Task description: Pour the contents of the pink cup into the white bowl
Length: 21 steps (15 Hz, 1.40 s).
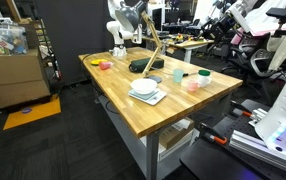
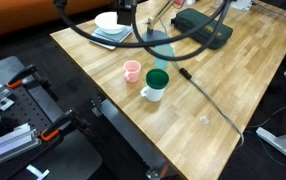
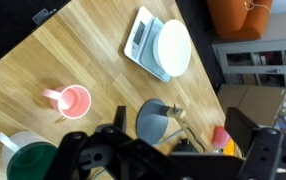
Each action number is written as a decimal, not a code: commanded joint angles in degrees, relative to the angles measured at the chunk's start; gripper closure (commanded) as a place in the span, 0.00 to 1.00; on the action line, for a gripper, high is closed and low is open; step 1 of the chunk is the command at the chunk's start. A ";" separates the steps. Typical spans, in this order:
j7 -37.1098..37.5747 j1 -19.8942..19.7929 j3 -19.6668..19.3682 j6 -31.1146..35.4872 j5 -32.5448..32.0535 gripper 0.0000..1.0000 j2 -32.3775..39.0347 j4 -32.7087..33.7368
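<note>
"Where's the gripper [image 3: 183, 155]?"

"Hanging over the tabletop [image 3: 43, 50], slanting down, jaws wide apart, nothing in them."

"And the pink cup [image 3: 73, 100]?"

"Upright at its ten o'clock, well clear of it. The white bowl [image 3: 171, 48] sits on a pale kitchen scale [image 3: 138, 35] at twelve."

"Anything between?"

"A grey disc [image 3: 153, 122] close in at eleven. A green cup [image 3: 28, 162] stands at nine, near the pink one."
</note>
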 commanded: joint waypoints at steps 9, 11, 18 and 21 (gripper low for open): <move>0.32 -5.22 0.01 -0.19 9.93 0.00 2.80 -2.36; 0.36 -5.22 0.01 -0.19 9.94 0.00 2.81 -2.36; 1.40 -6.21 -1.58 -6.84 17.18 0.00 9.17 -0.49; 2.62 -8.13 -1.99 -10.97 22.94 0.00 14.58 0.69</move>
